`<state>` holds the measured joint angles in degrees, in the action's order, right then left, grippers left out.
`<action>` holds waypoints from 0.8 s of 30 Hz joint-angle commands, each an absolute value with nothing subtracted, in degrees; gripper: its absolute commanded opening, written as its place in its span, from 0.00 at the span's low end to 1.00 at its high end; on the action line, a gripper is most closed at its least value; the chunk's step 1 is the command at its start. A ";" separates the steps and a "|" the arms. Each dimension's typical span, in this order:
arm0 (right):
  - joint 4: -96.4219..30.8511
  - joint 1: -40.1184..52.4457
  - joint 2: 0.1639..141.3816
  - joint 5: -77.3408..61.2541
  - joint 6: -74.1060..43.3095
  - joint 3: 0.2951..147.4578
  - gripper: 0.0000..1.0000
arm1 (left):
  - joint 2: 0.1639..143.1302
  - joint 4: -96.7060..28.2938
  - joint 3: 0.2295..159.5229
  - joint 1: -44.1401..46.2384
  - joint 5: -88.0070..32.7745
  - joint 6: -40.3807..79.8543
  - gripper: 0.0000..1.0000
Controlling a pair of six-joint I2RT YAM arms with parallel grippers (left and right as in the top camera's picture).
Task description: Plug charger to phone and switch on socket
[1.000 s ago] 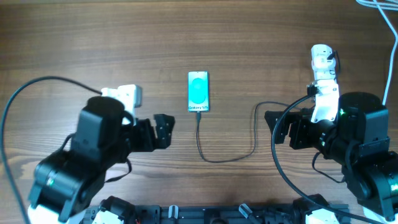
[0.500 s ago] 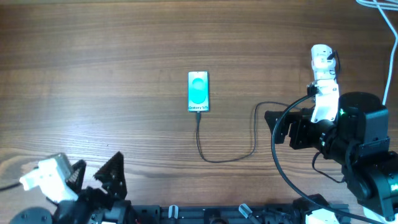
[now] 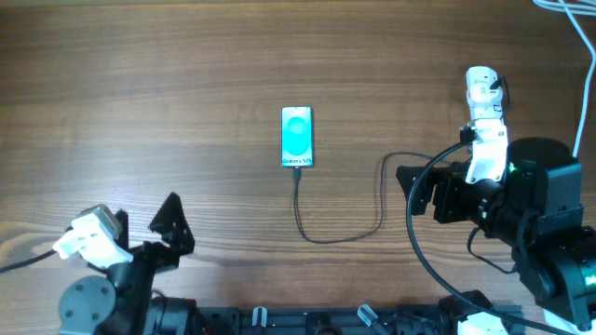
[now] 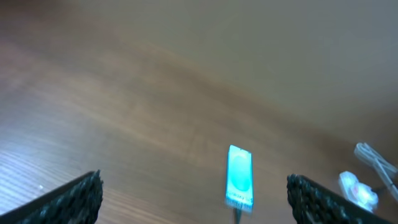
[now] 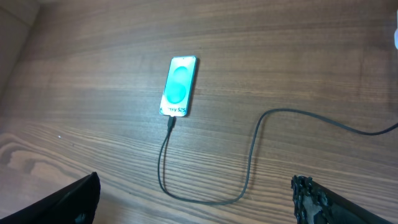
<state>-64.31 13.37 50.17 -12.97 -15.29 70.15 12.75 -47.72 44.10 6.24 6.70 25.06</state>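
The phone lies flat near the middle of the wooden table, its long side running near to far. Its teal-green screen is lit, with the small "Galaxy" text at the near end. The charger meets that near short edge with its connector tip, which looks seated in the phone. From there the thin black cable runs toward the near edge and curves right in a loose loop. It then climbs back toward the far side and bends right, passing out of sight under the right arm.

The socket lies well to the right of the phone, a white strip also running near to far. Its rounded end is on the far side and its near end is hidden by the same arm. Its switches are too small to read, and whether the plug sits in it cannot be told. A white cable crosses the far right corner of the table.

The right gripper hovers near the socket, on its left, pointing left toward the loop. Its jaws are spread wide and hold nothing. The left gripper hangs at the near left, well apart from the phone, likewise released with wide, empty jaws. Its blurred wrist view shows the phone far ahead and the socket off to the right.
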 commanded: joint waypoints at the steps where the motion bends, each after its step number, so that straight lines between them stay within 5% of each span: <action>1: -64.34 13.72 49.93 -11.94 -15.18 70.43 1.00 | 7.42 -40.71 34.61 5.69 8.23 24.38 1.00; 24: -64.34 13.69 49.93 -11.94 -15.16 70.43 1.00 | 0.16 -0.27 2.74 1.96 7.44 32.29 1.00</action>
<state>-64.31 13.37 50.17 -12.97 -15.29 70.15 0.82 -2.22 5.19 2.46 7.44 29.43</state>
